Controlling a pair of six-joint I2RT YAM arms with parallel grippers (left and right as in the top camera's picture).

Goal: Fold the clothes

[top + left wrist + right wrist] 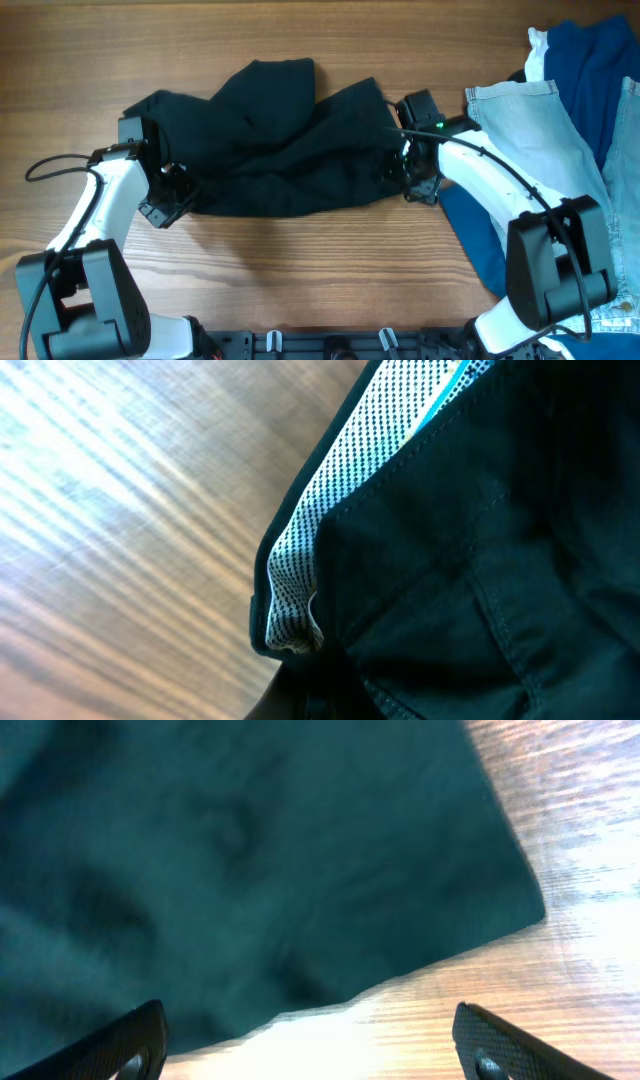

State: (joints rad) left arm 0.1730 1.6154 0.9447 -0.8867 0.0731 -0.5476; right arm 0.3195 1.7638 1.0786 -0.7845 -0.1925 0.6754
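Observation:
The black shorts [280, 140] lie rumpled across the middle of the wooden table [300, 270]. My left gripper [172, 192] is at their left edge. In the left wrist view the black cloth [480, 560], with a white dotted mesh lining [330, 510] turned out, bunches tight at the bottom where the fingers pinch it. My right gripper [408, 178] is at the shorts' right edge. In the right wrist view its fingers [310, 1030] are wide apart and empty, just above the wood beside the black hem [250, 850].
Light-blue denim jeans [530, 130] lie at the right, partly under my right arm. Dark blue cloth [590, 60] lies at the far right corner and under the jeans toward the front [480, 240]. A white cloth corner [538, 50] shows beside them.

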